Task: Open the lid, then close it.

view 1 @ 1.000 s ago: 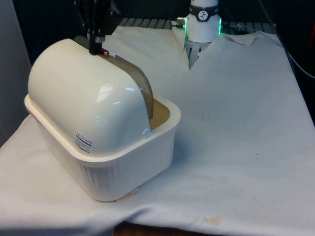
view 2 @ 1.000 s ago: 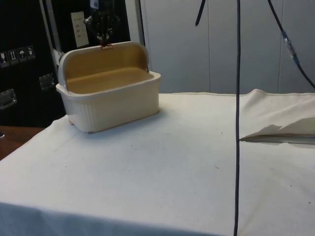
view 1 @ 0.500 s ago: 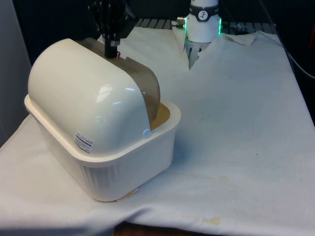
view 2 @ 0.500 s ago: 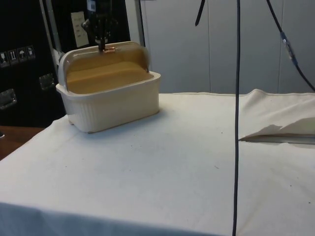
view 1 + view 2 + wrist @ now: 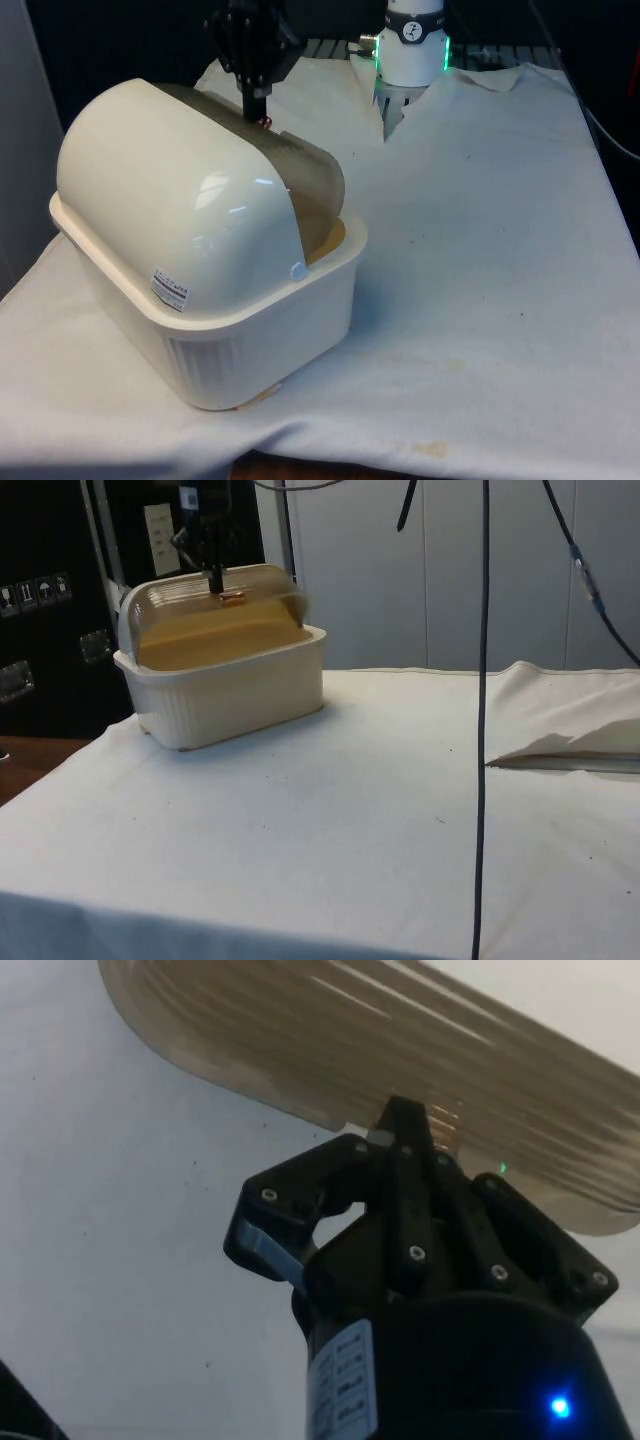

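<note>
A cream bread box [image 5: 190,215] stands at the front view's left, with its ribbed tub [image 5: 235,695] on the white cloth. Its translucent brown roll lid [image 5: 312,178] curves partway over the opening, leaving a gap above the tub's rim toward the front view's right. My black gripper [image 5: 257,112] reaches down onto the lid's top edge, shut on the small copper handle [image 5: 264,123]. In the side view the gripper [image 5: 215,584] sits over the lid [image 5: 255,588] near the handle [image 5: 231,596]. In the wrist view the closed fingers [image 5: 408,1135] press against the ribbed lid [image 5: 330,1030].
The robot's base [image 5: 412,50] stands behind the box. A black cable [image 5: 482,730] hangs down in the side view, and the cloth bunches into a raised fold [image 5: 565,725] at the side view's right. The box sits near the table's edge.
The gripper has carried the handle toward the front view's right and lower. The brown lid has rolled out from under the cream dome and covers more of the opening.
</note>
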